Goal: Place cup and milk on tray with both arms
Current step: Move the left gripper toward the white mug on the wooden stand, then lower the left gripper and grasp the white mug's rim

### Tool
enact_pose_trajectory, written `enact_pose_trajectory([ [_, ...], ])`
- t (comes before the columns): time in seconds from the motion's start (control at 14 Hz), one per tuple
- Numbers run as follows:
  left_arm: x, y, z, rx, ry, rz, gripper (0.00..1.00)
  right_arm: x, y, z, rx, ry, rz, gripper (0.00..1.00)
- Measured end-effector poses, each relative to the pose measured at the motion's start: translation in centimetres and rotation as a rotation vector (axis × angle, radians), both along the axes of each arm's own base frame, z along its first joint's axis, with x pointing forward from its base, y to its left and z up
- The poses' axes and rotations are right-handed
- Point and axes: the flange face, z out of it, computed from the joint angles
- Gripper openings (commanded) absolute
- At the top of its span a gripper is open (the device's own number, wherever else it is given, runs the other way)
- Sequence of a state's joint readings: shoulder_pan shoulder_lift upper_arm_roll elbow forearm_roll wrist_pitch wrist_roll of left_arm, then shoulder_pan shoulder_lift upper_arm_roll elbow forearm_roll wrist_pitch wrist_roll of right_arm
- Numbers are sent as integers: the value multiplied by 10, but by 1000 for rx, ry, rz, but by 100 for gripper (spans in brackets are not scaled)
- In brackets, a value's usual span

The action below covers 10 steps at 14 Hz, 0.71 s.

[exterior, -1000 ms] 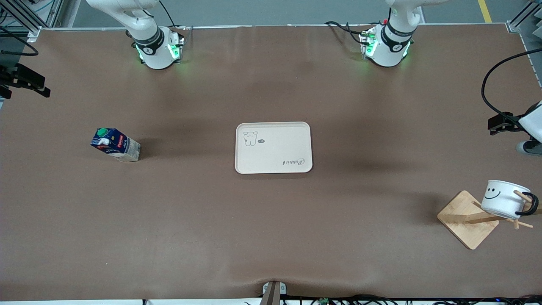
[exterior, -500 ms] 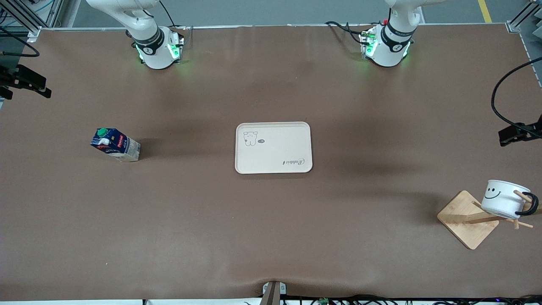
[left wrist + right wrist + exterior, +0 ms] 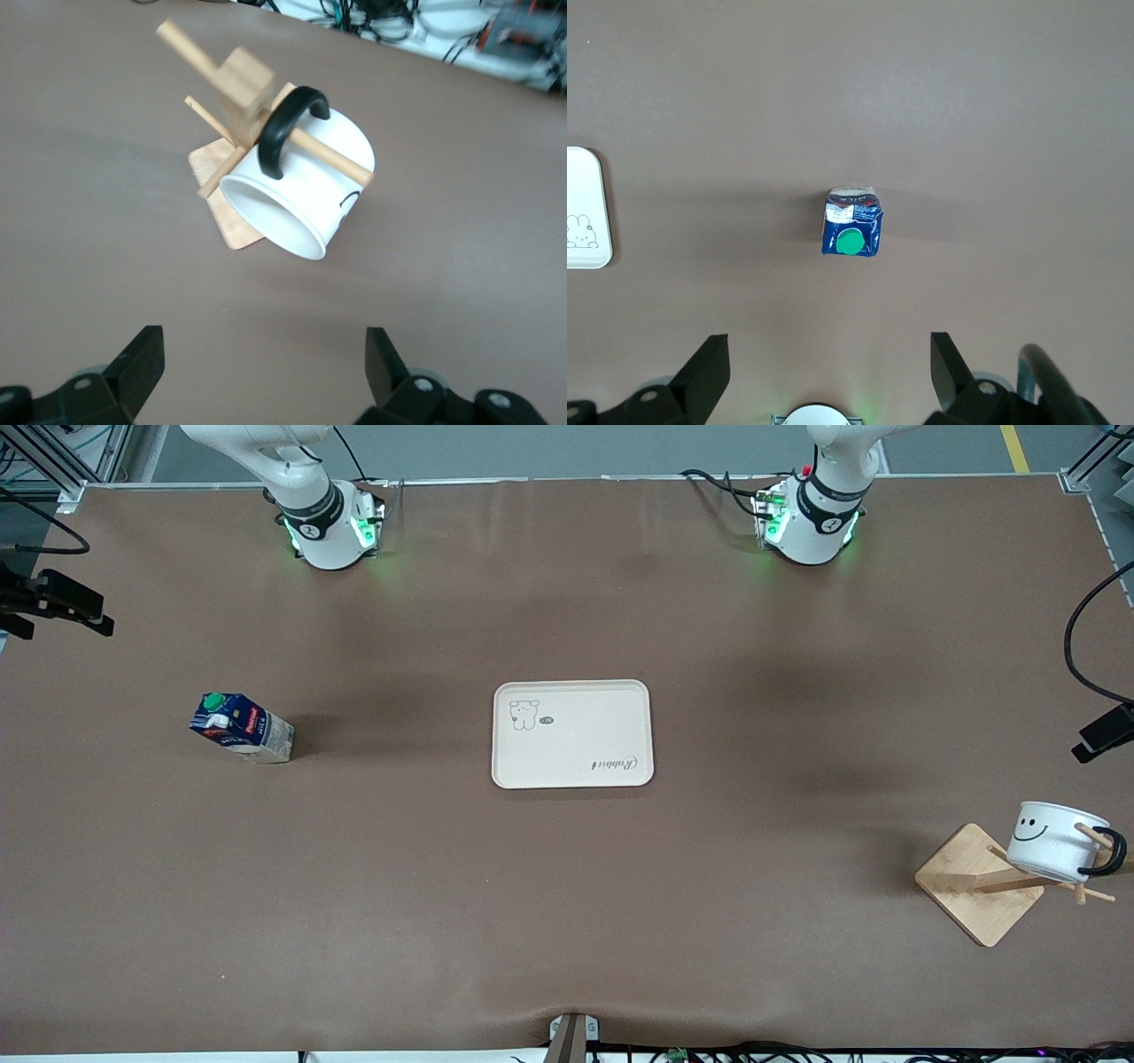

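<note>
Standing at the outset: neither item has reached the tray, which lies flat and bare at the middle of the bench, its cartoon animal and cursive lettering uncovered. The milk, a dark-blue carton with green cap, stands upright on the bench toward the right arm's end, well apart from the tray. The cup, white with a smiley face, hangs tipped by its black handle on a peg of the wooden mug stand toward the left arm's end, nearer the front camera than the tray. The right gripper, fingers wide apart and holding nothing, hovers high above the milk, the green cap showing between its fingers in the right wrist view. The left gripper, fingers likewise spread and empty, hangs above the cup, whose open mouth faces the left wrist camera. Judged outstanding: both descents, both grasps, lifting the cup's handle off the peg, both carries to the tray, both releases. Judged done: at most the lining-up of each gripper over its own item.
</note>
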<state>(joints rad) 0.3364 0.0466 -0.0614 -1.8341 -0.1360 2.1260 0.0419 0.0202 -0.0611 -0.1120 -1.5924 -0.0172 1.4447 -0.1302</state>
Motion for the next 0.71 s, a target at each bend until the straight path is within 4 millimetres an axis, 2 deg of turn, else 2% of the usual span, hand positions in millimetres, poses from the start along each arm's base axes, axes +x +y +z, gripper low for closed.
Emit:
enact_pose_trajectory([
  [0.14,-12,4,-15,-37,-42,46,100,0,1,0,0,0,1,100],
  [0.36,-16,2,-38,-13,-112,73,100,0,1,0,0,0,2,100],
  [0.5,-13,-2,-47,4,-154,75,100,0,1,0,0,0,2,100],
  [0.71,2,-20,-61,15,-201,55,100,0,1,1,0,-1,2,100],
])
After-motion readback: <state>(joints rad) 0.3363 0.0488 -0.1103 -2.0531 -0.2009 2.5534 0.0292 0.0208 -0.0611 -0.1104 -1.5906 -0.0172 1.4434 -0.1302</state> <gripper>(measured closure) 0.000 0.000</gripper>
